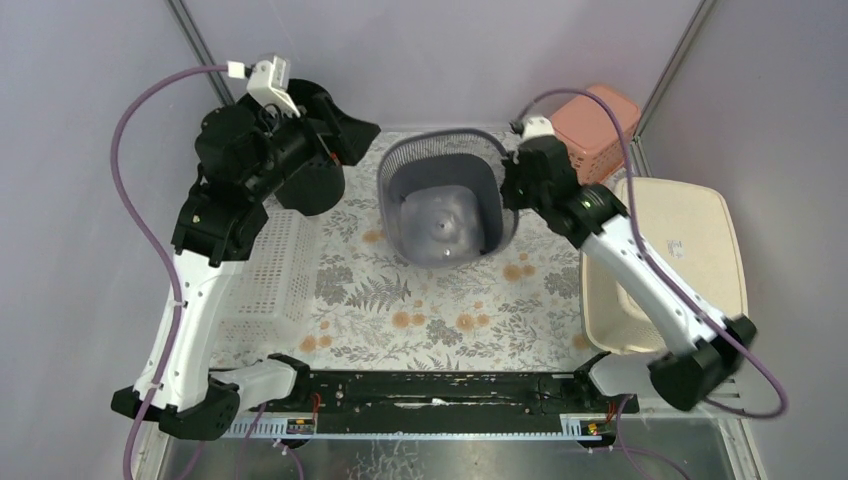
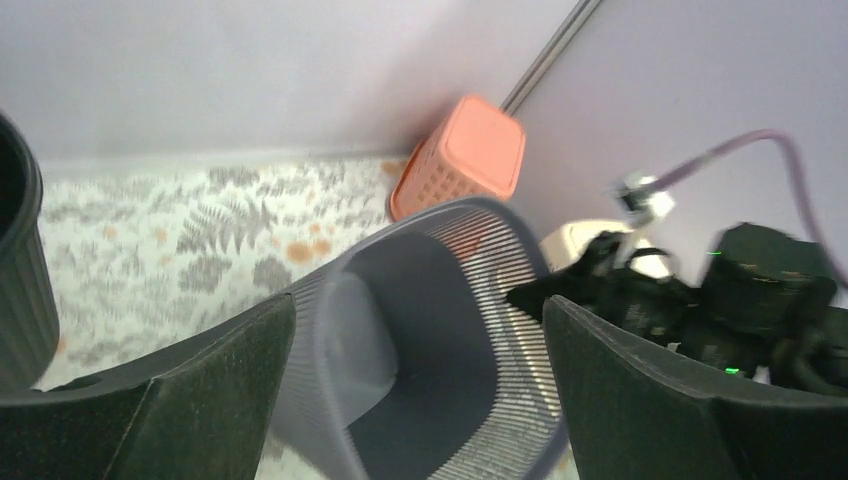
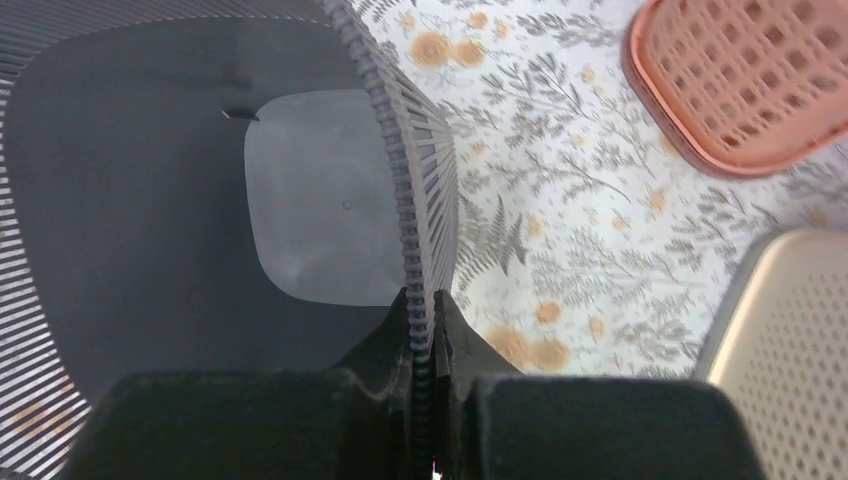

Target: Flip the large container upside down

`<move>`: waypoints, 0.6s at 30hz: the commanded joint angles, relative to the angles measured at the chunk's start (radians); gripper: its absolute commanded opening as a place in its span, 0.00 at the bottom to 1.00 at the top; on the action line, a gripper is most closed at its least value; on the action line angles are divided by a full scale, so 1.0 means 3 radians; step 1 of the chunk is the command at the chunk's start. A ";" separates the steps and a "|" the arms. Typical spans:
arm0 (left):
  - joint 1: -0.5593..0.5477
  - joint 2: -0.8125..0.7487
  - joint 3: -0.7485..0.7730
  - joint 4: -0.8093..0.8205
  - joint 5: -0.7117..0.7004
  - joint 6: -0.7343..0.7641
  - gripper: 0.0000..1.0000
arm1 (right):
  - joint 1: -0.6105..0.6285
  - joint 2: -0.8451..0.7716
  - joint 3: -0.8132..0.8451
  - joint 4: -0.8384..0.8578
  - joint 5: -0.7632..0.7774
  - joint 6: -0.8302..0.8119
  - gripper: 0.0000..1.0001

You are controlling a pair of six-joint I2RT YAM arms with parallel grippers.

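Note:
The large container is a grey slatted basket [image 1: 440,200], open side up and tilted, at the back middle of the table. My right gripper [image 1: 512,188] is shut on its right rim; in the right wrist view the two fingers pinch the ribbed wall [image 3: 420,330] of the grey basket [image 3: 150,200]. My left gripper [image 1: 345,150] is open, left of the basket and apart from it. In the left wrist view the basket [image 2: 440,340] sits between and beyond my spread fingers [image 2: 180,400].
A coral basket [image 1: 598,120] lies upside down at the back right. A cream basket [image 1: 680,255] stands on the right, a white slatted basket [image 1: 265,265] on the left. A black container [image 2: 20,260] is at the left gripper's side. The table has a floral cloth [image 1: 420,310].

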 commanded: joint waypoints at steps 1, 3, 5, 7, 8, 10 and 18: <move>-0.0016 -0.0082 -0.0376 -0.0458 0.0102 -0.0035 1.00 | 0.0026 -0.0607 -0.0400 0.0147 0.0206 0.0120 0.00; -0.0051 -0.0158 -0.0501 -0.0519 0.0152 -0.0048 1.00 | 0.0027 -0.0767 -0.0460 0.0103 0.0242 0.0149 0.00; -0.0143 -0.0215 -0.0611 -0.0558 0.0122 -0.0050 1.00 | 0.0028 -0.0856 -0.0478 0.0093 0.0262 0.0171 0.00; -0.0242 -0.0221 -0.0680 -0.0575 0.0047 -0.0045 1.00 | 0.0026 -0.0927 -0.0533 0.0170 0.0263 0.0182 0.00; -0.0271 -0.0215 -0.0699 -0.0575 0.0031 -0.0047 1.00 | 0.0029 -0.0960 -0.0575 0.0224 0.0266 0.0193 0.00; -0.0313 -0.0194 -0.0718 -0.0547 0.0015 -0.0079 1.00 | 0.0028 -0.1037 -0.0727 0.0421 0.0275 0.0204 0.00; -0.0489 -0.0151 -0.0852 -0.0325 -0.0080 -0.0202 1.00 | 0.0031 -0.1454 -0.1852 0.1141 0.0337 0.0384 0.00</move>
